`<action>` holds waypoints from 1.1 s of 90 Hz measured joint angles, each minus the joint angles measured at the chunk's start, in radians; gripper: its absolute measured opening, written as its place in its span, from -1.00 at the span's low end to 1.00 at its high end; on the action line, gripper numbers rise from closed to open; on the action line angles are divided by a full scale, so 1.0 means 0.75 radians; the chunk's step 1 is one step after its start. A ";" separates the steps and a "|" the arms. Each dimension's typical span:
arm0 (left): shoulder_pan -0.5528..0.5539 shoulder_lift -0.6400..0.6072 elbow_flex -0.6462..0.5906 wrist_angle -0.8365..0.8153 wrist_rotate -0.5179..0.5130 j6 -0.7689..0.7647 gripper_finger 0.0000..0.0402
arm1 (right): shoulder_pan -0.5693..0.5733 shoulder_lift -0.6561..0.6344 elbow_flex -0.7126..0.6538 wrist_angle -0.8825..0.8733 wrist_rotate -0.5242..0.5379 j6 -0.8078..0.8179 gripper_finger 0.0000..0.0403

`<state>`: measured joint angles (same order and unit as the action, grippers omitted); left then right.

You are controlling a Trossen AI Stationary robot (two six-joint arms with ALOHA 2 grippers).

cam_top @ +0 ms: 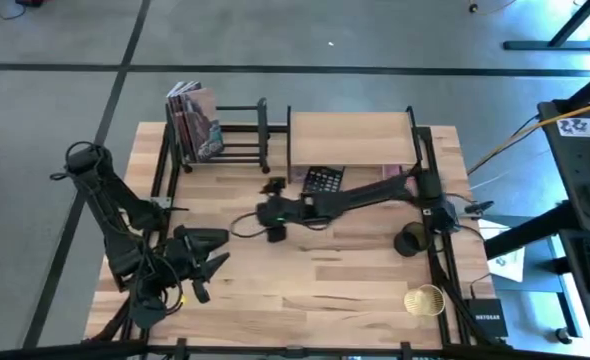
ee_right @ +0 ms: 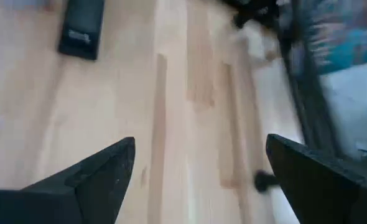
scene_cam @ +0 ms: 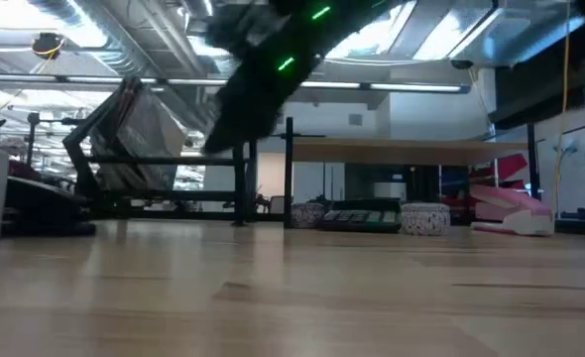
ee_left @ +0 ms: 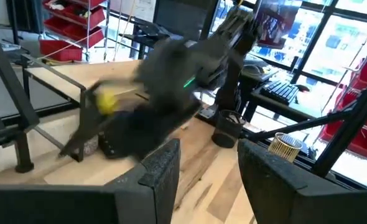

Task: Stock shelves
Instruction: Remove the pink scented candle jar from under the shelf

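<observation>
The pale plank bench [cam_top: 305,280] carries, along its far edge, a light-wood board shelf [cam_top: 350,140] on thin black uprights and, beside it, a black metal-bar book rack [cam_top: 237,135] holding glossy books [cam_top: 195,120]. The right tool [cam_top: 247,222] hangs over the bench's middle, fingers spread and empty. The left tool [cam_top: 213,258] waits near the left edge, likewise released. A gold wire cup [cam_top: 424,300] stands near the right corner.

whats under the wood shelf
Under the wood shelf, low view shows a calculator, two small patterned pots and a pink item. From above, the board hides most.
</observation>
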<state>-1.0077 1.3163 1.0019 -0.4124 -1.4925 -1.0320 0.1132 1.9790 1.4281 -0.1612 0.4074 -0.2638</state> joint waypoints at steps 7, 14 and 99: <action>0.000 0.000 0.000 0.000 0.000 0.025 -0.29 | 0.043 -0.166 -0.234 0.061 0.004 0.088 0.72; 0.005 0.000 0.000 0.000 -0.002 0.054 -0.29 | 0.102 -0.326 -0.447 0.122 0.008 0.187 0.72; 0.247 0.101 0.000 -0.146 0.055 0.033 -0.29 | 0.535 -0.695 -1.271 -0.130 0.612 1.876 0.72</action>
<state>-0.8223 1.3918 1.0019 -0.5217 -1.4513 -1.0069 0.5142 1.4574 0.4748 -0.2591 0.8663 1.1428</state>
